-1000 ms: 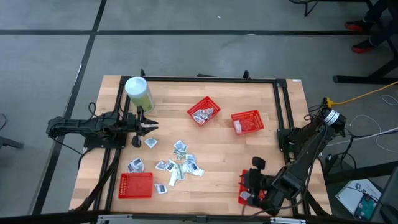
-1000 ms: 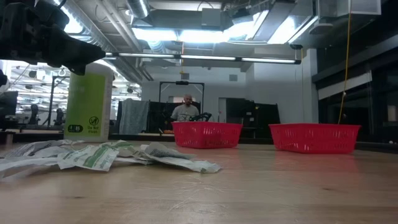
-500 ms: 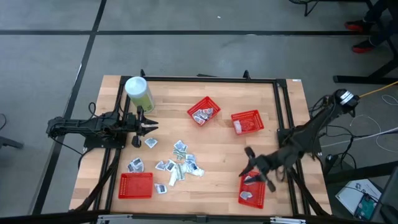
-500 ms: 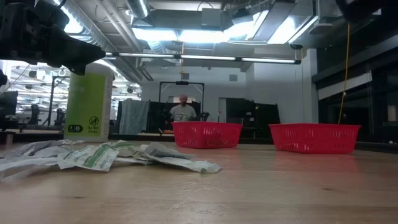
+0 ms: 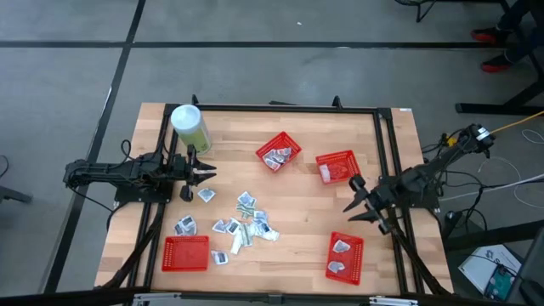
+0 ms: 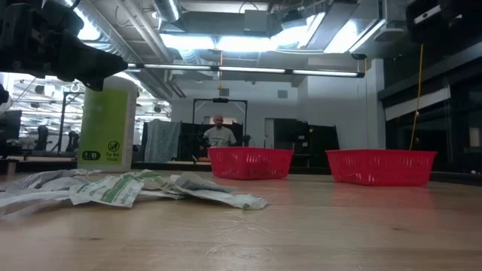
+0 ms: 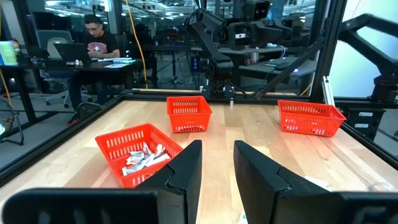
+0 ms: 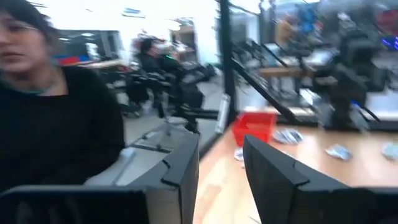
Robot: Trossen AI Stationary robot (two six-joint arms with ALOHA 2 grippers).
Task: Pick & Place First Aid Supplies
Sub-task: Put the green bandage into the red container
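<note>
right gripper (image 5: 356, 201) lifted away; crumpled white-grey first aid supplies (image 5: 242, 223) lie scattered.

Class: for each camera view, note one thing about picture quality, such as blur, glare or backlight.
High view: even light, sharp. Low view: ceiling lights glare; near table soft. Left wrist view: baskets sharp, fingers dark. Right wrist view: smeared with motion blur.
</note>
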